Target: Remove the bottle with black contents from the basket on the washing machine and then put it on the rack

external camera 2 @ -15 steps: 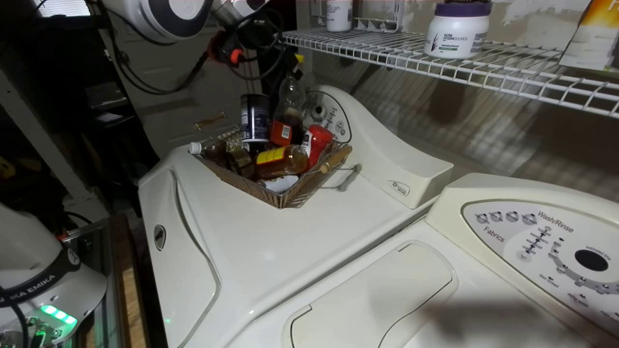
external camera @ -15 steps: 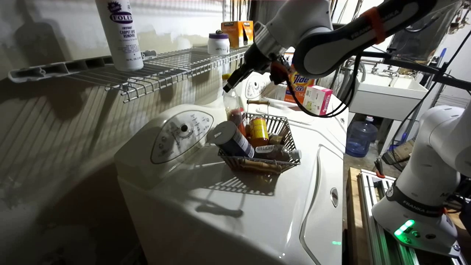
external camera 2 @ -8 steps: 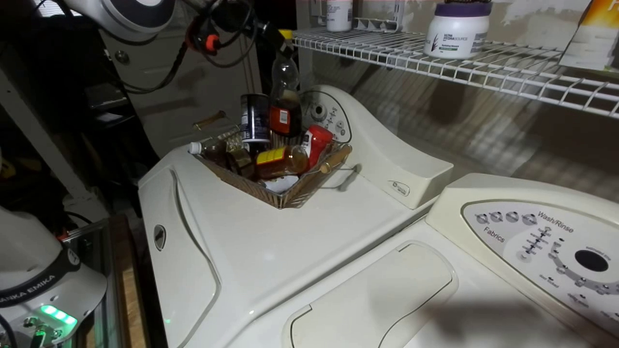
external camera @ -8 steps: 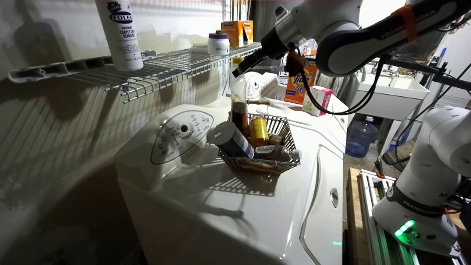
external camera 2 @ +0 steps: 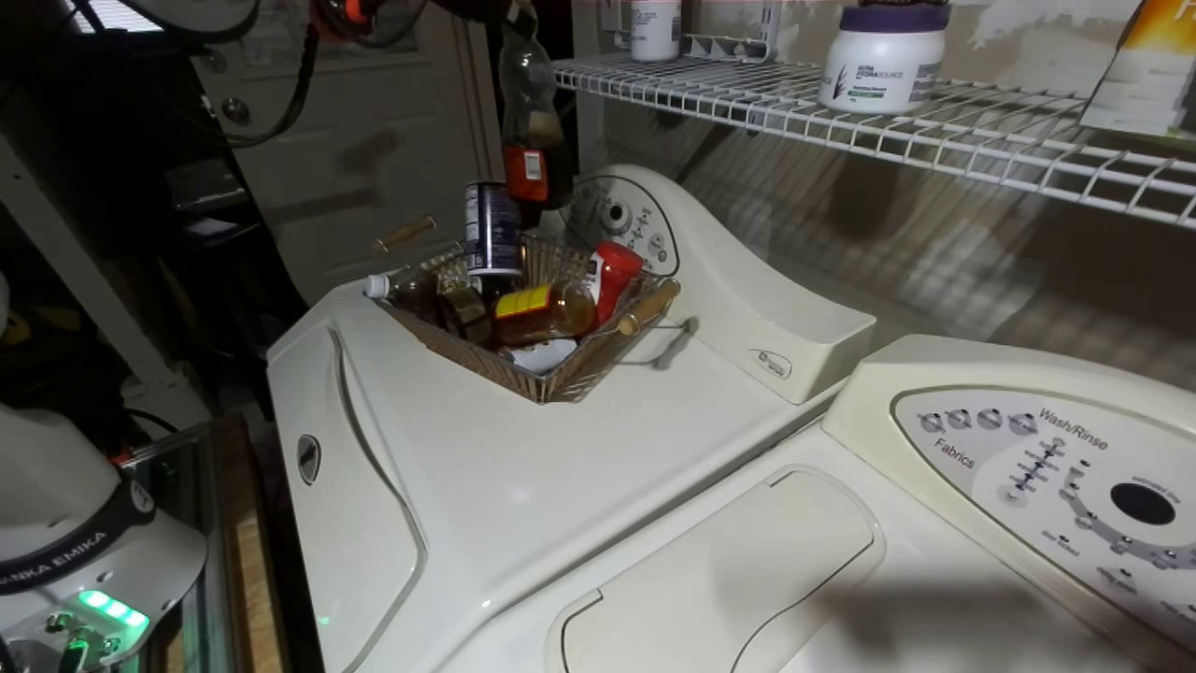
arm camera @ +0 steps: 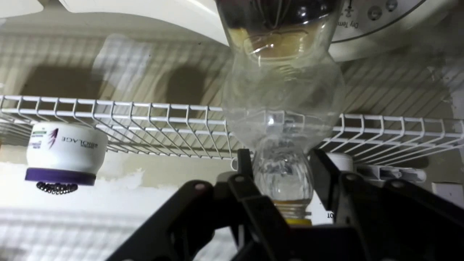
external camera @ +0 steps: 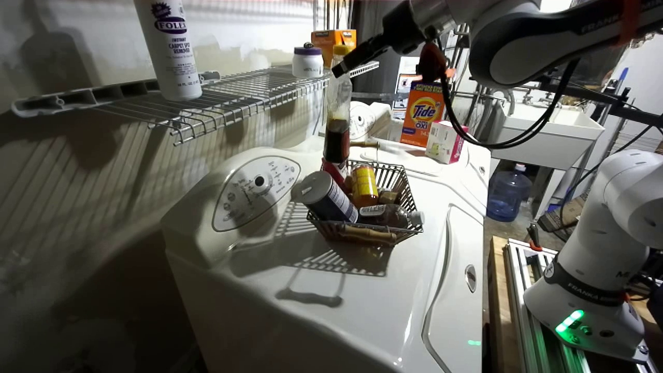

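Observation:
The bottle with black contents (external camera: 336, 142) hangs almost upright over the back of the basket (external camera: 403, 187), its lower end around rim height. It also shows in an exterior view (external camera 2: 542, 168) and fills the upper middle of the wrist view (arm camera: 282, 79). My gripper (arm camera: 281, 156) is shut on its clear neck, just below the yellow cap; it also shows in an exterior view (external camera: 339, 70). The basket sits on the washing machine (external camera: 373, 311). The rack (external camera: 259, 98) is on the wall, at about the height of the bottle's upper part; it also shows in the wrist view (arm camera: 145, 119).
On the rack stand a tall white bottle (external camera: 176, 62), a purple-lidded jar (external camera: 307, 62) and an orange box (external camera: 331, 44). The basket holds a dark canister (external camera: 329, 197), a yellow-labelled bottle (external camera: 364, 184) and a white-capped bottle (external camera: 388, 215). A Tide box (external camera: 422, 111) stands behind.
My gripper has risen with the bottle held in it. The bottle has come up from among the basket's things and stands more upright in an exterior view. The basket has not moved.

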`<state>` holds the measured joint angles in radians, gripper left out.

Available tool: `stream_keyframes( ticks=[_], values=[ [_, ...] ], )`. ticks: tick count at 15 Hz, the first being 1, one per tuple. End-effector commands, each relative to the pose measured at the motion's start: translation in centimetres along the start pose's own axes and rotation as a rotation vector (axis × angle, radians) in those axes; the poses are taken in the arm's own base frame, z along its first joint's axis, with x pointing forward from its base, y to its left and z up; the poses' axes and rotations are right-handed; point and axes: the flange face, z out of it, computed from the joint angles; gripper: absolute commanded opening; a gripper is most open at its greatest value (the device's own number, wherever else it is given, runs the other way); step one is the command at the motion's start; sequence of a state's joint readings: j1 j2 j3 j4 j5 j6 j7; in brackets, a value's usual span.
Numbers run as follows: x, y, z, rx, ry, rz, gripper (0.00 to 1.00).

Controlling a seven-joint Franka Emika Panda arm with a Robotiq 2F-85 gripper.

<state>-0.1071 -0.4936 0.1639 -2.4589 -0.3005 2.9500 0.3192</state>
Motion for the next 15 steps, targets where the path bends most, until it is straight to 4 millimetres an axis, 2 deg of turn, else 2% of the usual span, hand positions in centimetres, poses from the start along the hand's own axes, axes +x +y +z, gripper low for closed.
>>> stream_keyframes(
  ticks=[1,4,8,12,15],
  values=[
    [3.4,-1.0,-4.0,-0.036,0.071,-0.024,0.19],
    [6.5,-1.7,-5.8,-0.038,0.13,-0.049,0.19],
    [11.3,-1.3,-5.9,-0.039,0.178,-0.065,0.19],
    [15.9,-0.1,-4.3,-0.068,0.191,-0.057,0.19],
    [18.8,0.2,-1.9,-0.06,0.181,-0.045,0.19]
  ],
)
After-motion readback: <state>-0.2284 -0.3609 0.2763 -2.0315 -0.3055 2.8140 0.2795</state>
